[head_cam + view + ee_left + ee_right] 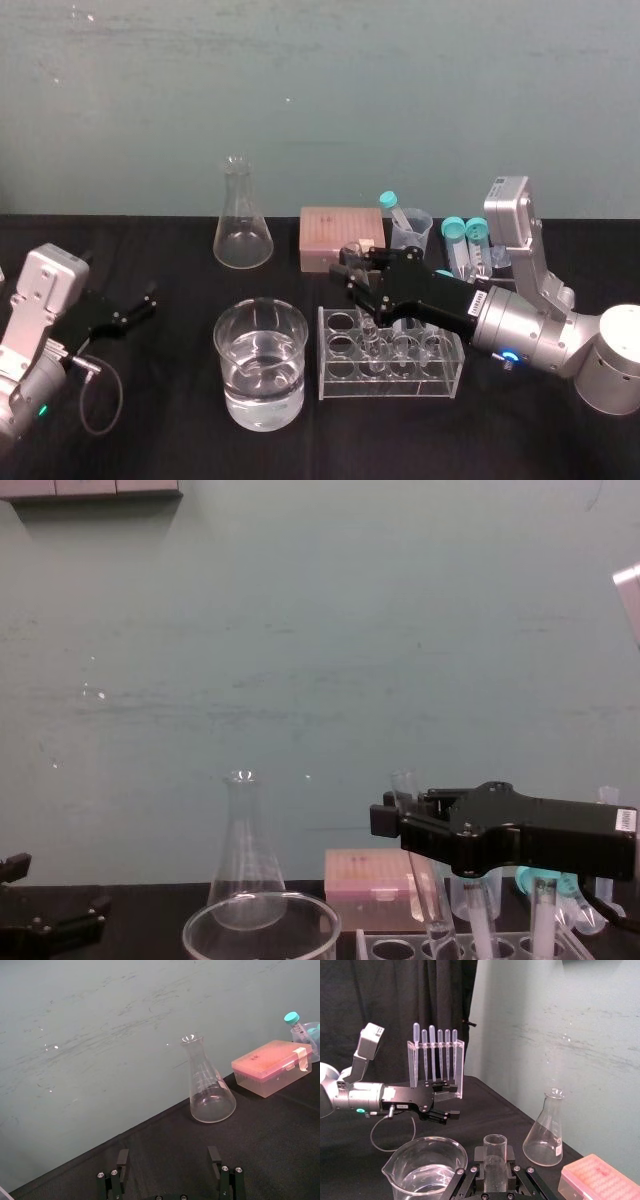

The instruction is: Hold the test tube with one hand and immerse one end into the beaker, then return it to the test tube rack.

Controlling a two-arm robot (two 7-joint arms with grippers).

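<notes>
R gripper (352, 272): reaches in from the right, over the left-centre holes of the rack (335, 375). State: clamped on the tube (495, 1149). Tube sits between the two fingers (468, 1176), open rim up and standing above the finger line.

Chest view: tube tilted, rim leaning toward robot's left, lower end down at the rack's top plate. Whether it is seated in a hole: cannot tell.

Rack: front-centre of table, just right of the beaker (230, 345), not touching it. Beaker approx. half full of clear liquid.

L gripper (140, 305): parked near the table's left edge, well apart from beaker. State: released, fingers (122, 1159) spread, nothing between them.

Background, along the wall:
- flask (242, 225), behind beaker
- pink box (340, 238), behind rack
- teal-capped tubes (465, 240), behind R arm

Right wrist view: pipette stand (434, 1060) beyond L gripper.
</notes>
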